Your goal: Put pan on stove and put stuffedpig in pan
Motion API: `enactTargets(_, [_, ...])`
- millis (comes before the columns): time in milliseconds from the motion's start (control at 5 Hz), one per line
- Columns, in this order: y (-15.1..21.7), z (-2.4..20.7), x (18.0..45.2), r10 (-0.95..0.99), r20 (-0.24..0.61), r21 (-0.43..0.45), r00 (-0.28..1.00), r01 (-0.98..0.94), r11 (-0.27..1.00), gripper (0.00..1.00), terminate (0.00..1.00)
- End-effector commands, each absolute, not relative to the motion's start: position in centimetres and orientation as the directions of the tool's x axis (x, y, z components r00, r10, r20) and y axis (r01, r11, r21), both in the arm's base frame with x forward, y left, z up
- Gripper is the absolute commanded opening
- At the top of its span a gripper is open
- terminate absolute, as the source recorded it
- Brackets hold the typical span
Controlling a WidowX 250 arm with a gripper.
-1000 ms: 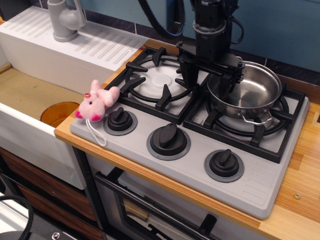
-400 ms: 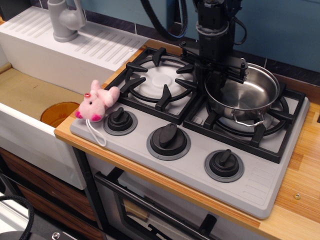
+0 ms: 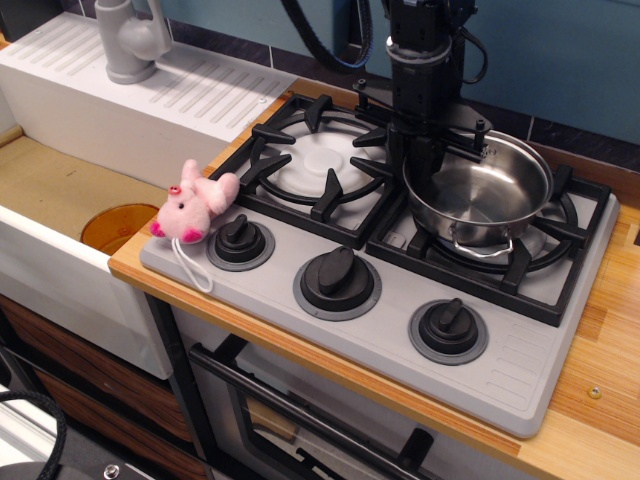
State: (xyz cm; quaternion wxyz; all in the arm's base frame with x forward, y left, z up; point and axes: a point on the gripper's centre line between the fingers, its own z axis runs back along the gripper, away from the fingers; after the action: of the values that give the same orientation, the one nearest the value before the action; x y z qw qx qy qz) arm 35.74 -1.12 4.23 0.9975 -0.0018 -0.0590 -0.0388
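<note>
The shiny steel pan (image 3: 485, 190) sits over the right burner grate of the grey stove (image 3: 520, 360), a wire loop handle facing the front. My black gripper (image 3: 424, 168) comes straight down at the pan's left rim and is shut on that rim. The pan looks slightly raised and tilted on the grate. The pale-pink stuffedpig (image 3: 192, 205) lies on the stove's front-left corner beside the left knob (image 3: 241, 240), its white string hanging over the edge. It is well left of the gripper.
The left burner grate (image 3: 318, 158) is bare. Two more knobs (image 3: 337, 280) (image 3: 448, 330) line the front. A white sink with a grey faucet (image 3: 130, 40) and an orange disc (image 3: 118, 225) lies left. A wooden counter (image 3: 610, 370) runs along the right.
The gripper has closed in on the pan's left rim and shifted the pan a little left and toward the front. The stuffedpig has not moved.
</note>
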Motion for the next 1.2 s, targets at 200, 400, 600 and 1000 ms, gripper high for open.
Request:
enactTargets(200, [-0.5, 10.7, 34.8, -0.069, 0.103, 0.056, 0.992, 0.063, 0.996, 0.00, 0.00])
enactTargets(400, [0.5, 11.8, 34.8, -0.080, 0.090, 0.076, 0.993, 0.073, 0.994, 0.00, 0.00])
enactTargets(600, [1.9, 12.9, 35.0, -0.102, 0.074, 0.092, 0.992, 0.096, 0.991, 0.00, 0.00])
enactTargets(1000, [4.5, 14.1, 35.8, -0.139, 0.062, 0.131, 0.988, 0.130, 0.983, 0.00, 0.00])
